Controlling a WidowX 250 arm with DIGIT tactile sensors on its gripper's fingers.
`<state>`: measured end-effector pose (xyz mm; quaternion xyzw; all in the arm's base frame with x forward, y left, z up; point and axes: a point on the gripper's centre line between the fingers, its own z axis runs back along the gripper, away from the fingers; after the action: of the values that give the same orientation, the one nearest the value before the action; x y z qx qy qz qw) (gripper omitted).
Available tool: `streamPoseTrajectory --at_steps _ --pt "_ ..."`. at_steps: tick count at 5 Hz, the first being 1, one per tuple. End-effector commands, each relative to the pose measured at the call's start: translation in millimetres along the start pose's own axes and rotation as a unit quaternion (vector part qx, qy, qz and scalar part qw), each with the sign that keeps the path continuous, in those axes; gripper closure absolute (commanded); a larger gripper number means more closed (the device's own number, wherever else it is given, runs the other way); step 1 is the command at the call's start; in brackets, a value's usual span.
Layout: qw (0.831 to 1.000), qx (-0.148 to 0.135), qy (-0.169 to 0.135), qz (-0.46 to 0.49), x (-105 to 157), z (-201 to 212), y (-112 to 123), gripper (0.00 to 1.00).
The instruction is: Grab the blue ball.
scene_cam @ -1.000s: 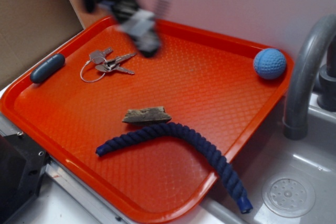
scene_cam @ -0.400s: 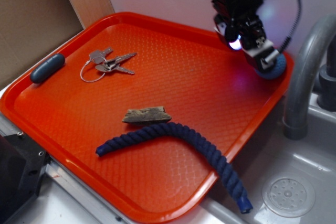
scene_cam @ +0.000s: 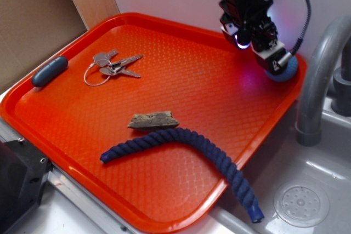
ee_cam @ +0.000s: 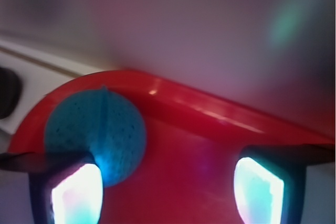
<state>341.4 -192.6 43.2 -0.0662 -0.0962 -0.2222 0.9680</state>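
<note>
In the tray's [scene_cam: 164, 190] corner, blue ball [scene_cam: 287, 69] against open end effector's [scene_cam: 272, 61] left finger.

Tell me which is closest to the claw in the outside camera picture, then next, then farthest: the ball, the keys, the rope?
1. blue ball, right under the claw in the tray's far right corner.
2. rope, near edge.
3. keys, far left side; a close call with the rope.

The blue ball [scene_cam: 286, 69], touching the left finger, looks matt and finely dimpled. Under the fingers, the orange tray [scene_cam: 181, 97] is textured plastic with a glossy rim. Farther off lie a twisted fibrous rope [scene_cam: 186, 146], rough wood [scene_cam: 153, 120] and shiny metal keys [scene_cam: 112, 65].
</note>
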Motion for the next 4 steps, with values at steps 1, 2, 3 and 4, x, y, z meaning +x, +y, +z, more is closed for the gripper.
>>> streamPoseTrajectory --at_steps 1,2,3,4 --pt "0.994 -0.090 -0.046 -0.045 10 26 -42 0.00" --pt "0.994 -0.089 -0.043 -0.048 12 22 -49 0.00" --pt "0.994 -0.082 -0.039 -0.054 11 20 -53 1.00" --pt "0.992 -0.114 -0.019 -0.046 -2 39 -47 1.00"
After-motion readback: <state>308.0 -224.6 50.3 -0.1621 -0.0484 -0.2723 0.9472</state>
